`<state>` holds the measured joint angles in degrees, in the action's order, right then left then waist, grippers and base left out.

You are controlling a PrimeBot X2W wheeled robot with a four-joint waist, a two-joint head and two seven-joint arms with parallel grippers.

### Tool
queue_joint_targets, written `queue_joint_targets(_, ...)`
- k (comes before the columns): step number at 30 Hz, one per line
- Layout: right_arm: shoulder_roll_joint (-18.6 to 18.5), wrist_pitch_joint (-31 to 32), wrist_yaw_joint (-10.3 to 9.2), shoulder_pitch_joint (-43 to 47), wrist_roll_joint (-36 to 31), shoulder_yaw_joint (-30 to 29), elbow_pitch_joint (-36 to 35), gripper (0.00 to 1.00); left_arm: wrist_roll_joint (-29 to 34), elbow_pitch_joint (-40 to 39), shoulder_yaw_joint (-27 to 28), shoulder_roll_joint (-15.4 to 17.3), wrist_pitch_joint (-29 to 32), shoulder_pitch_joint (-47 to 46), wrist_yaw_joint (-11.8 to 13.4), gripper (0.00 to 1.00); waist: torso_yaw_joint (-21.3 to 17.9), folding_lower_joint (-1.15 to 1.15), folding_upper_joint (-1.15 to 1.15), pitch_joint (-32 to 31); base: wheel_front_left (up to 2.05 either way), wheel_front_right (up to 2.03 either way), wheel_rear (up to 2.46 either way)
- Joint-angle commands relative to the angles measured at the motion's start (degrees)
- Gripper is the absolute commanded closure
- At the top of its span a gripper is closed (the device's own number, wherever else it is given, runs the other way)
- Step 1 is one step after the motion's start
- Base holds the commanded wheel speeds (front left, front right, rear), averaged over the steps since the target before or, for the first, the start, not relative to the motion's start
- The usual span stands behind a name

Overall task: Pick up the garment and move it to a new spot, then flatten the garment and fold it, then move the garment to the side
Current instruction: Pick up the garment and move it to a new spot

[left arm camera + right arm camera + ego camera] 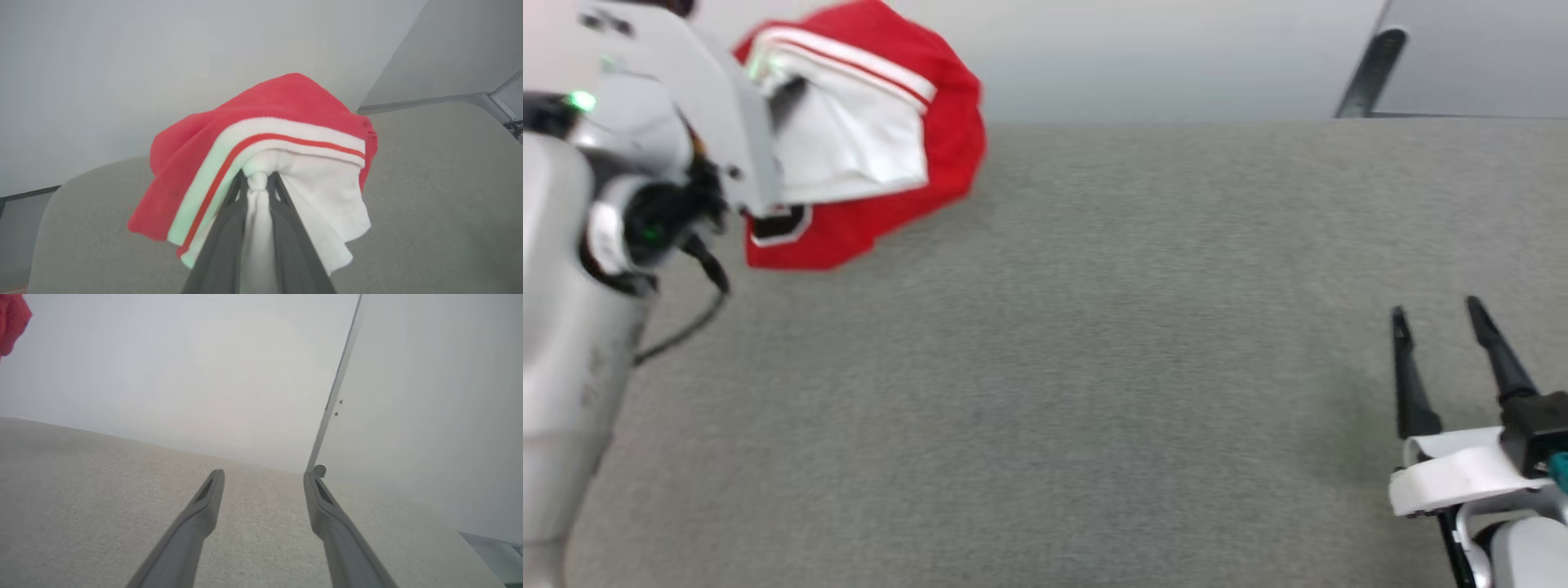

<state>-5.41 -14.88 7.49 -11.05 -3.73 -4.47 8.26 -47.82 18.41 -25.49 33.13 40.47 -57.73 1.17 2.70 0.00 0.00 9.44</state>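
Over the grey surface's [1054,367] far-left edge, 1 garment [907,163] hangs pinched tight in the left gripper [258,178]; the right gripper [1435,307] spreads wide, empty.

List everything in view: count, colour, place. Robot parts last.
garment: one, red with a white sleeve and red-and-white striped trim, bunched and gripped at the far left.
fabric surface: one, grey, across the foreground.
wall: one, pale grey, behind the surface.
slanted bar: one, dark, far right, beyond the surface.
left arm: one, pale grey, left edge of the head view.
left tool: one, dark fingers, shut on the garment's white sleeve.
right tool: one, dark fingers, open and empty, near right over the surface.
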Motion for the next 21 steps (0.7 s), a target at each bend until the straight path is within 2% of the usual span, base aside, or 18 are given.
queue_joint_targets(1,-0.2,-0.2,0.0,0.6,-0.2,-1.4,0.3,0.0,0.0,-2.8,-0.4,0.0,0.8,1.6,1.1,1.0,-3.3,0.0,0.0,0.0,0.0,0.0,0.0)
queue_joint_targets(7,0.6,-0.4,0.0,1.3,-0.6,-5.5,0.6,0.0,-0.9,-11.5,-1.8,-1.3,5.0,6.4,6.6,1.0,-8.4,0.0,0.0,0.8,0.0,0.0,0.0)
queue_joint_targets(14,1.8,-0.4,-0.01,2.2,0.0,-7.1,-0.1,0.0,-1.9,-18.3,-4.7,-3.3,9.9,11.9,12.5,1.0,-13.7,0.0,0.0,1.8,0.0,0.0,0.0)
queue_joint_targets(17,2.1,-0.4,-0.01,2.1,0.3,-6.7,-0.1,0.0,-1.6,-19.9,-6.2,-3.6,11.3,14.0,14.3,1.0,-15.5,0.0,0.0,2.5,0.0,0.0,0.0)
queue_joint_targets(21,2.4,-0.4,-0.01,2.1,0.8,-6.0,0.1,0.0,-1.2,-19.5,-8.5,-4.3,12.3,17.0,15.4,1.0,-17.1,0.0,0.0,3.1,0.0,0.0,0.0)
